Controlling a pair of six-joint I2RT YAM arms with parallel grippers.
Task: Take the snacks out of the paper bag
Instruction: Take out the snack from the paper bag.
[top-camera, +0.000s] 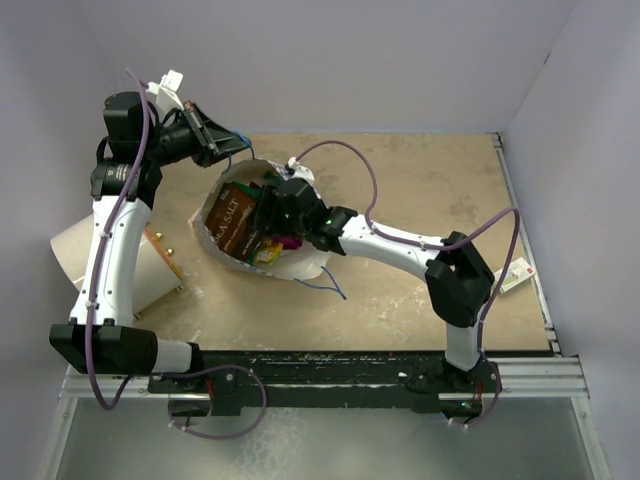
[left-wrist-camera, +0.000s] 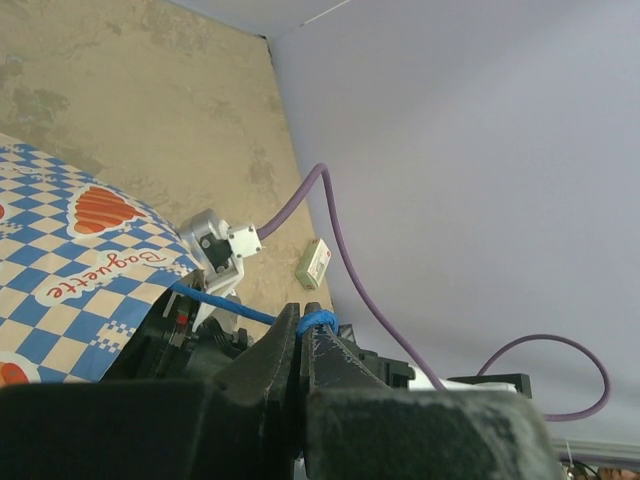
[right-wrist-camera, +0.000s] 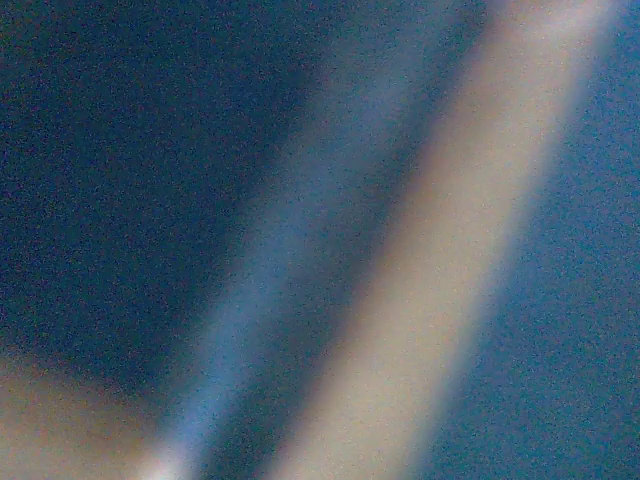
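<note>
- Well, the right wrist view is only a blur of dark blue and pale stripes, so nothing can be made out there.
- The right gripper (top-camera: 272, 212) is deep in the mouth of the paper bag (top-camera: 302, 264). I cannot tell if its jaws are apart or pinching something.
- The snacks (top-camera: 242, 228) are inside the bag, half hidden by that gripper. One is a brown packet (top-camera: 230, 212) that says "SEA SALT", next to small crinkly purple and yellow bits (top-camera: 280, 246).
- The left gripper (left-wrist-camera: 303, 338) is clamped tight on the bag's blue cord handle (left-wrist-camera: 235, 307), a thin string.
- The bag sits in the middle of the tan, speckled table (top-camera: 420, 190). Its paper has blue checks and orange marks.
- A round tan-and-white drum (top-camera: 95, 262) is partly covered by the left arm.
- A small flat box (top-camera: 517, 277) lies by the right wall.
</note>
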